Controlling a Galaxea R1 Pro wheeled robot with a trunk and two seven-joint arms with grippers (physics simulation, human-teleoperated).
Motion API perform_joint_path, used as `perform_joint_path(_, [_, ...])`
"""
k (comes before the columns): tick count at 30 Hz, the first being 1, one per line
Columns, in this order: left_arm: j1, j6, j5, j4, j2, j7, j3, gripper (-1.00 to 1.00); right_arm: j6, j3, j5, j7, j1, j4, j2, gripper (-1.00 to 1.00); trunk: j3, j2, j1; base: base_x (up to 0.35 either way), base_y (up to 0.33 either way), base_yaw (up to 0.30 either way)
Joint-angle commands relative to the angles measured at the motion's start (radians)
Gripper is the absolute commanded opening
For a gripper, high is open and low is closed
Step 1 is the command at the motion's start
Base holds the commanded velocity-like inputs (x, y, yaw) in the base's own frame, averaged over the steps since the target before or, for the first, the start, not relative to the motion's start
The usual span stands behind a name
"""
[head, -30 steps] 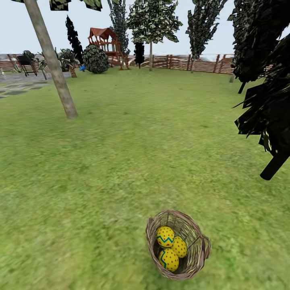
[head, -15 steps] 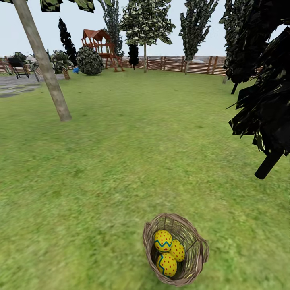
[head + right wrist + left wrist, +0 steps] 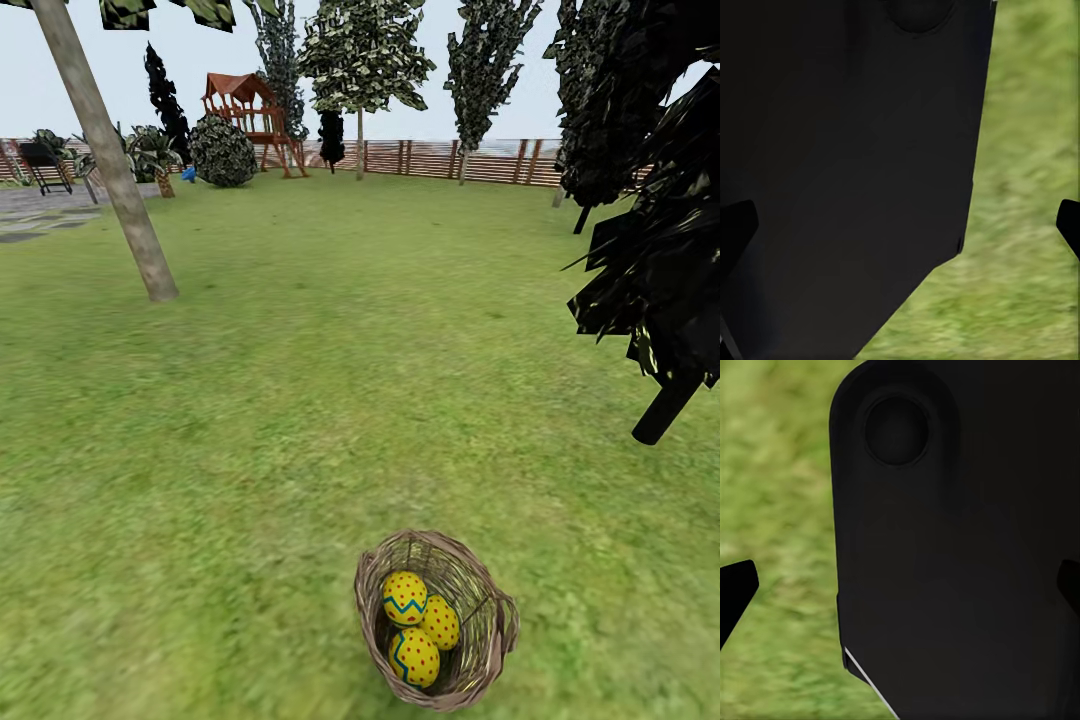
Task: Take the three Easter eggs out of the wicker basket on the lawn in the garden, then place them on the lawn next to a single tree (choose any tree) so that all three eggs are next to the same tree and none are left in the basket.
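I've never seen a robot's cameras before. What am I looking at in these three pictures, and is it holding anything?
It is a simulated two-armed robot on wheels. The big picture is from its head camera, looking down at the lawn. A wicker basket sits there with three Easter eggs inside. A leaning tree stands farther off to the left. The other two pictures come from cameras at each wrist: the left gripper and right gripper have their dark fingertips wide apart, holding nothing, with a black robot part and grass beyond.

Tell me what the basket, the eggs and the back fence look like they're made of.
Wicker basket: woven brown wicker, matte; open weave strands show.
Three Easter eggs: smooth, painted-looking yellow shells with red dots and blue-green zigzags; the material itself can't be told.
Fence: likely wood, reddish-brown horizontal slats between posts.
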Motion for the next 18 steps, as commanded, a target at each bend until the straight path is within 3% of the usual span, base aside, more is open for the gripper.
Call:
perform_joint_path(1, [0.000,-0.003,0.000,0.000,0.000,0.004,-0.001,1.00,-0.003,0.003,0.000,0.000,0.000,0.000,0.000,1.00,-0.001,0.000,0.000,0.000,0.000,0.000])
perform_joint_path(9, [0.000,0.001,0.003,0.000,0.000,0.002,0.004,1.00,-0.004,0.015,0.012,0.006,0.001,0.003,-0.002,1.00,-0.001,0.000,0.000,0.000,0.000,0.000])
perform_joint_path(12, [0.000,0.002,0.003,0.000,0.000,0.002,0.004,1.00,-0.008,0.050,0.034,0.031,0.000,-0.008,-0.003,1.00,-0.001,0.000,0.000,0.000,0.000,0.000])
perform_joint_path(16, [0.000,0.004,0.004,0.000,0.000,0.002,0.005,1.00,-0.011,0.062,0.039,0.099,0.001,-0.049,-0.008,1.00,-0.001,0.000,0.000,0.000,0.000,0.000])
perform_joint_path(18, [0.000,0.004,0.005,0.000,0.001,0.002,0.007,1.00,-0.012,0.044,0.034,0.170,0.005,-0.119,-0.020,1.00,0.000,0.000,0.000,0.000,0.000,0.000])
